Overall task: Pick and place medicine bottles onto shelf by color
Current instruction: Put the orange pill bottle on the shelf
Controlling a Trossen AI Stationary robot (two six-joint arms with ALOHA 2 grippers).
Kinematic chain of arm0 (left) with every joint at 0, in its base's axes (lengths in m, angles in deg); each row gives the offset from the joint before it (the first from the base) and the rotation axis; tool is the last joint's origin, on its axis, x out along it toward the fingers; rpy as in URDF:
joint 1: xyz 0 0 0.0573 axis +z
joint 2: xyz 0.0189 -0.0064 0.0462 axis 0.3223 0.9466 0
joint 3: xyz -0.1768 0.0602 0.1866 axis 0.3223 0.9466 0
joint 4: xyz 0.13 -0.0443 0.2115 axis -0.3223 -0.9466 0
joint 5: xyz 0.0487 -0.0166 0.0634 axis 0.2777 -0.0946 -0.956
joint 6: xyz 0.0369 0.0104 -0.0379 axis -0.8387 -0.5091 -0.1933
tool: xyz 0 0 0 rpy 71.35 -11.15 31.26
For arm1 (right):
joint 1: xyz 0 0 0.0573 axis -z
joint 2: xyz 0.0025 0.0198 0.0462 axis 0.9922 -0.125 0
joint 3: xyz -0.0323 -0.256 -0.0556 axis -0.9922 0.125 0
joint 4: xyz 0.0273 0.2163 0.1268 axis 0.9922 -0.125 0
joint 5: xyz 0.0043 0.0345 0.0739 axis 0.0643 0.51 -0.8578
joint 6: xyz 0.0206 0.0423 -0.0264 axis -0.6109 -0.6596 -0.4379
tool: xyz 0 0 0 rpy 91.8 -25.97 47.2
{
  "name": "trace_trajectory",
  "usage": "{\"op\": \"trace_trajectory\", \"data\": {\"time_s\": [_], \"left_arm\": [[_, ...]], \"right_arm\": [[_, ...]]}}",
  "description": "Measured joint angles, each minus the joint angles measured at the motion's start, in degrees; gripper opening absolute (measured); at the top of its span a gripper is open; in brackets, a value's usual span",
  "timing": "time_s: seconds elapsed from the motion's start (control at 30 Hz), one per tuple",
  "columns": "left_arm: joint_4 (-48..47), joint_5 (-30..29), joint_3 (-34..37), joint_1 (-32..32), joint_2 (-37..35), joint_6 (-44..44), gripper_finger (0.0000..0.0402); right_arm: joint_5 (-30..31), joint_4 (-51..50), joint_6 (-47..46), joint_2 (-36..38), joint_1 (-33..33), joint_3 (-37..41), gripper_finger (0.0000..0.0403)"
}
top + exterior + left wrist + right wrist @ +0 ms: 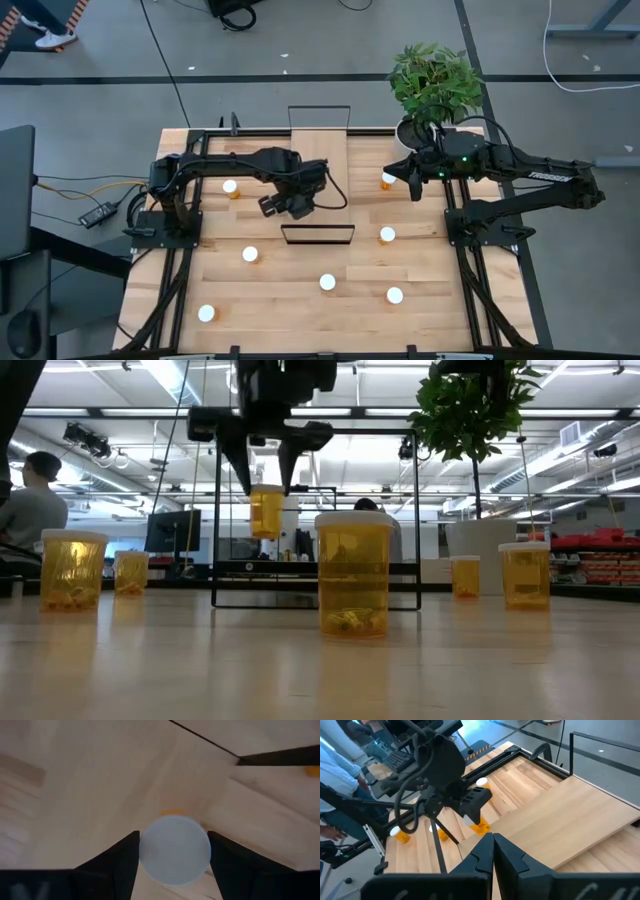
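Observation:
My left gripper is shut on an orange medicine bottle with a white cap. It holds the bottle over the near part of the pale wood shelf. In the low view the bottle hangs high above the boards. My right gripper is shut and empty, beside an orange bottle that stands on its base at the table's far right. Several more white-capped bottles stand on the tabletop, among them those at the left, near centre and near right. My left gripper pinches the bottle at its capped top between its two fingers, one on each side of the round cap. The fingers come from above, pointing down. The bottle hangs upright below them, lifted clear of the shelf and table.
A potted plant stands at the table's far right corner, just behind my right arm. The shelf's black end frames stand at its far end and near end. People sit in the room beyond the table.

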Motion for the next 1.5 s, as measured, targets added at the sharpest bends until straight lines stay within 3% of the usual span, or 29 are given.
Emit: {"op": "trace_trajectory", "data": {"time_s": [0.23, 0.53, 0.9, 1.5], "left_arm": [[1.5, 5.1, 0.0, 0.3, 0.0, -4.9, 0.0222], [1.4, 5.3, 0.0, 0.1, 0.4, -11.5, 0.0215], [1.4, 4.9, 0.0, -1.1, 4.2, -12.3, 0.0221], [0.6, 5.5, 0.0, -2.4, 4.6, -13.4, 0.0227]], "right_arm": [[0.0, 0.0, 0.0, 0.0, 0.0, 0.0, 0.0016], [-0.5, 0.0, -0.2, 0.0, 0.0, 0.0, 0.0016], [-0.5, -0.3, 3.0, 0.0, 0.0, 0.0, 0.0016], [-0.4, -0.8, 1.3, 0.0, -0.1, 0.0, 0.0016]]}}
